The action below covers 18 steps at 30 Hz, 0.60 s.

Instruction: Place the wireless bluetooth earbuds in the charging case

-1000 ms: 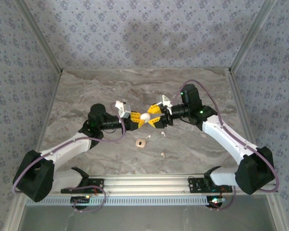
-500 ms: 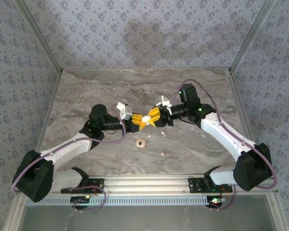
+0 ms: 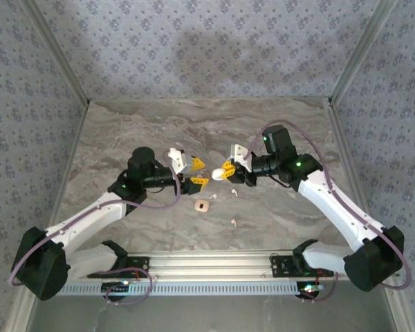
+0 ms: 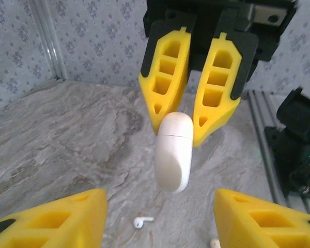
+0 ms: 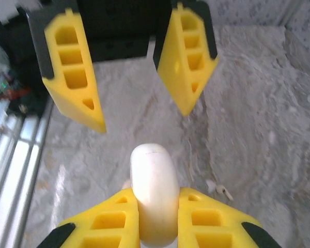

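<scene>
Jaws: right gripper [image 3: 227,170] is clamped on the case [image 4: 173,152], pinching one rounded end between its two yellow wedge fingers [image 4: 165,77]. Left gripper [image 3: 198,173] is spread wide with nothing between its tips.

- Case: smooth glossy white capsule with rounded ends and a fine seam line near the pinched end. In the left wrist view it hangs at frame centre, clear of the table [image 3: 124,131]. In the right wrist view it sits bottom centre, poking up past the fingers.
- Fingers on both grippers are yellow plastic, tapered to a point, with rectangular cut-out pockets and black backing.
- The two grippers face each other tip to tip at the centre of the top view, left gripper just left of the case and not touching it.
- Earbuds [image 3: 232,194]: tiny whitish bean shapes lying loose on the table just below the grippers, with another further down [image 3: 232,222]. One shows at the bottom of the left wrist view [image 4: 140,222], with a short stem.
- Puck [image 3: 203,205]: small, round, peach-coloured with a dark centre, lying flat below the left gripper.
- Table: grey-brown marble pattern, matte.
- Walls [image 3: 207,48]: blue-grey floral print.
- Ribbed aluminium rail [image 3: 214,263] along the bottom.
</scene>
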Motion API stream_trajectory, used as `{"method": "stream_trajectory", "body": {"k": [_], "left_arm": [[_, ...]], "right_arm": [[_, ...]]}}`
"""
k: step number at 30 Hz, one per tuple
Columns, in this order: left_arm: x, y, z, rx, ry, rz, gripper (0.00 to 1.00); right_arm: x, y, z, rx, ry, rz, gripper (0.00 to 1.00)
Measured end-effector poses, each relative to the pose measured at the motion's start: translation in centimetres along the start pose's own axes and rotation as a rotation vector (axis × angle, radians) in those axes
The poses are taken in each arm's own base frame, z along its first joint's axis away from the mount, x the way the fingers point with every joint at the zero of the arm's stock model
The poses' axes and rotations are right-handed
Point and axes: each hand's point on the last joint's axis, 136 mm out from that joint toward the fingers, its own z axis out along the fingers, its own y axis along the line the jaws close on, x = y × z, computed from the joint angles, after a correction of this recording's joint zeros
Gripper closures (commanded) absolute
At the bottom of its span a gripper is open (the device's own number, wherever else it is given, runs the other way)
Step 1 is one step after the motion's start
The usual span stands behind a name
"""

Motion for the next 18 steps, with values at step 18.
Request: {"method": "stream_trajectory", "body": {"k": [18], "left_arm": [[3.5, -1.8, 0.3, 0.036, 0.177, 0.103, 0.46]], "right_arm": [[0.5, 2.4, 1.9, -0.027, 0.203, -0.223, 0.83]]}}
